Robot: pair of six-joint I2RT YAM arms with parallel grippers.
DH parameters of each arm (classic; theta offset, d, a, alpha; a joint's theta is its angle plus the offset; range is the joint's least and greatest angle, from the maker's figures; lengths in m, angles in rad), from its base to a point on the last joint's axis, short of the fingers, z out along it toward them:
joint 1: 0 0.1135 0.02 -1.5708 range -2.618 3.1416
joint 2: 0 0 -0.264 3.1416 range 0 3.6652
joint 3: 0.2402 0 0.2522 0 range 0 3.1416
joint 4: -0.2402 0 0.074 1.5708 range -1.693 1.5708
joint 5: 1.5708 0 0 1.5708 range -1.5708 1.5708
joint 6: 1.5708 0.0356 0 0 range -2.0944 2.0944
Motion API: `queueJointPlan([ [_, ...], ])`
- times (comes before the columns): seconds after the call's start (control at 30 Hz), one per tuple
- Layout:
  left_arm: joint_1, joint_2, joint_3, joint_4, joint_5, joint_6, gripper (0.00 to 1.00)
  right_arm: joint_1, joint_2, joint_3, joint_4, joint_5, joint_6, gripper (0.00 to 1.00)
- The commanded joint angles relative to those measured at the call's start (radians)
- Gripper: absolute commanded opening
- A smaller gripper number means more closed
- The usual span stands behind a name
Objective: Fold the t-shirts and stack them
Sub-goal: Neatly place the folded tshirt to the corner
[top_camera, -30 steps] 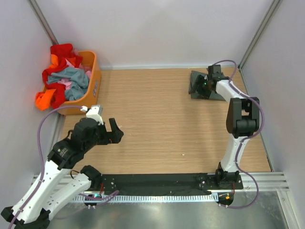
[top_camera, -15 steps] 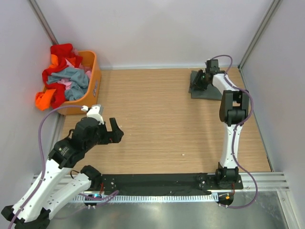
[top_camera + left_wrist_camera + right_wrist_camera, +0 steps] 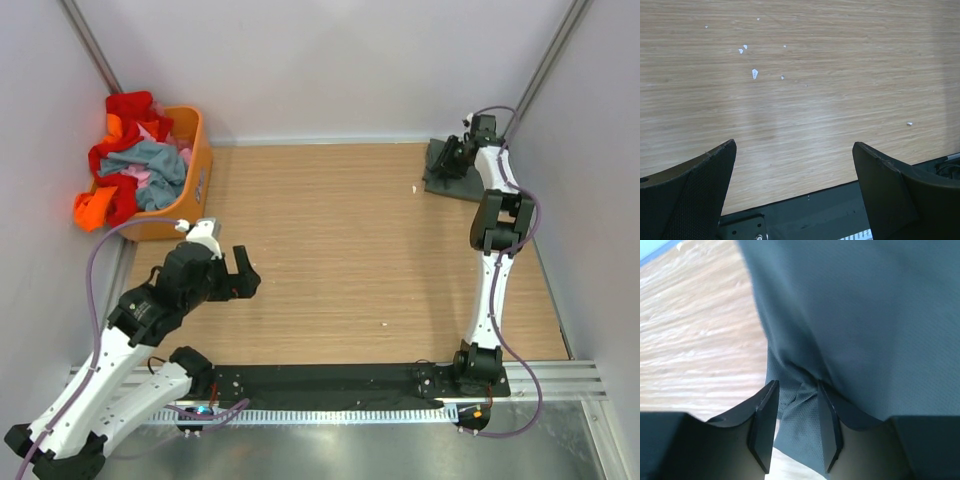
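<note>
- The dark grey t-shirt (image 3: pixel 442 180) lies as a small bundle on the table (image 3: pixel 330 240), in the upper right of the overhead view, close to the back edge and the right wall.
- The right claw (image 3: pixel 796 427) is on it, arm stretched far out. In the wrist view its fingers (image 3: pixel 762 425) stand part open about a bunched pleat of the grey cloth, so it is not yet clamped on the shirt's edge. The rest of the cloth spreads toward the upper right of that frame.
- The left claw (image 3: pixel 794 145) hovers over bare wood in the lower left of the overhead view, jaws wide apart with nothing between them.
- The heap of other shirts (image 3: pixel 135 165), red, orange, pink and blue-grey, fills the orange basket (image 3: pixel 197 165) in the upper left, with some spilling over its left rim.
- As I judge it, the coming move turns on sides. The grey bundle is at the right claw and well apart from the left one, so the right arm must shift it. The basket sits above and left of the left claw, much nearer that arm.
- I cannot tell the bundle's long axis, because the arm covers part of it.
</note>
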Motion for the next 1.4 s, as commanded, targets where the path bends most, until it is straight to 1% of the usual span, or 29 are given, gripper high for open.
queueJointPlan([
  [0.0,-0.001,0.01,0.006,0.022,-0.007,-0.001,1.0,0.007,0.102,0.194,-0.184,0.022,-0.139,0.44],
  [0.07,-0.001,0.019,0.006,0.02,-0.006,-0.001,1.0,-0.006,0.118,0.229,-0.205,0.054,-0.158,0.46],
  [0.13,-0.001,0.027,0.006,0.02,-0.009,-0.003,1.0,-0.016,0.11,0.22,-0.185,0.077,-0.159,0.47],
  [0.23,-0.001,0.039,0.006,0.018,-0.012,-0.004,1.0,-0.029,0.099,0.219,-0.174,0.03,-0.167,0.48],
  [0.27,-0.001,0.038,0.007,0.015,-0.012,-0.004,1.0,-0.024,0.092,0.209,-0.169,0.009,-0.17,0.51],
  [0.3,-0.001,0.041,0.007,0.015,-0.013,-0.004,1.0,-0.019,0.079,0.194,-0.159,-0.051,-0.17,0.53],
  [0.33,-0.001,0.041,0.007,0.017,-0.015,-0.004,1.0,-0.012,0.037,0.176,-0.13,-0.074,-0.17,0.55],
  [0.37,-0.001,0.041,0.007,0.015,-0.015,-0.006,1.0,0.005,0.009,0.133,-0.116,-0.099,-0.176,0.6],
  [0.4,-0.001,0.038,0.007,0.015,-0.018,-0.006,1.0,0.014,-0.025,0.104,-0.097,-0.131,-0.173,0.63],
  [0.43,-0.001,0.036,0.007,0.015,-0.019,-0.008,1.0,0.02,-0.095,0.07,-0.052,-0.137,-0.161,0.65],
  [0.47,-0.001,0.03,0.007,0.015,-0.021,-0.008,1.0,0.025,-0.137,-0.003,-0.028,-0.137,-0.15,0.69],
  [0.5,-0.001,0.024,0.007,0.014,-0.024,-0.008,1.0,0.028,-0.175,-0.046,-0.002,-0.131,-0.105,0.71],
  [0.53,-0.001,0.021,0.007,0.014,-0.024,-0.009,1.0,0.03,-0.213,-0.092,0.05,-0.121,-0.074,0.72],
  [0.57,-0.001,0.018,0.007,0.014,-0.026,-0.009,1.0,0.028,-0.29,-0.176,0.062,-0.099,-0.049,0.73],
  [0.6,-0.001,0.016,0.007,0.014,-0.027,-0.009,1.0,0.03,-0.324,-0.221,0.072,-0.037,0.001,0.73],
  [0.63,-0.001,0.013,0.007,0.014,-0.027,-0.009,1.0,0.03,-0.362,-0.264,0.073,-0.007,0.014,0.73],
  [0.67,-0.001,0.012,0.007,0.014,-0.029,-0.009,1.0,0.028,-0.426,-0.354,0.072,0.034,0.025,0.72],
  [0.7,-0.001,0.004,0.007,0.014,-0.029,-0.009,1.0,0.03,-0.459,-0.399,0.062,0.135,0.038,0.7],
  [0.73,-0.001,0.003,0.007,0.014,-0.03,-0.009,1.0,0.028,-0.483,-0.476,0.056,0.18,0.039,0.67],
  [0.77,-0.001,0.0,0.006,0.014,-0.033,-0.009,1.0,0.028,-0.519,-0.508,0.047,0.22,0.034,0.65],
  [0.87,-0.001,-0.016,0.006,0.014,-0.03,-0.011,1.0,0.027,-0.534,-0.578,-0.008,0.367,0.02,0.59],
  [0.9,-0.001,-0.019,0.006,0.015,-0.027,-0.011,1.0,0.025,-0.531,-0.585,-0.028,0.401,0.02,0.57],
  [0.93,-0.001,-0.02,0.006,0.018,-0.026,-0.009,1.0,0.021,-0.527,-0.585,-0.036,0.416,0.022,0.51],
  [1.03,-0.001,-0.014,0.006,0.02,-0.016,-0.005,1.0,0.011,-0.501,-0.593,-0.039,0.407,0.034,0.45],
  [1.13,-0.001,-0.013,0.006,0.018,-0.016,-0.004,1.0,0.002,-0.452,-0.562,-0.063,0.423,0.037,0.38],
  [1.37,-0.001,-0.01,0.006,0.018,-0.018,-0.004,1.0,-0.033,-0.338,-0.455,-0.086,0.472,0.035,0.37],
])
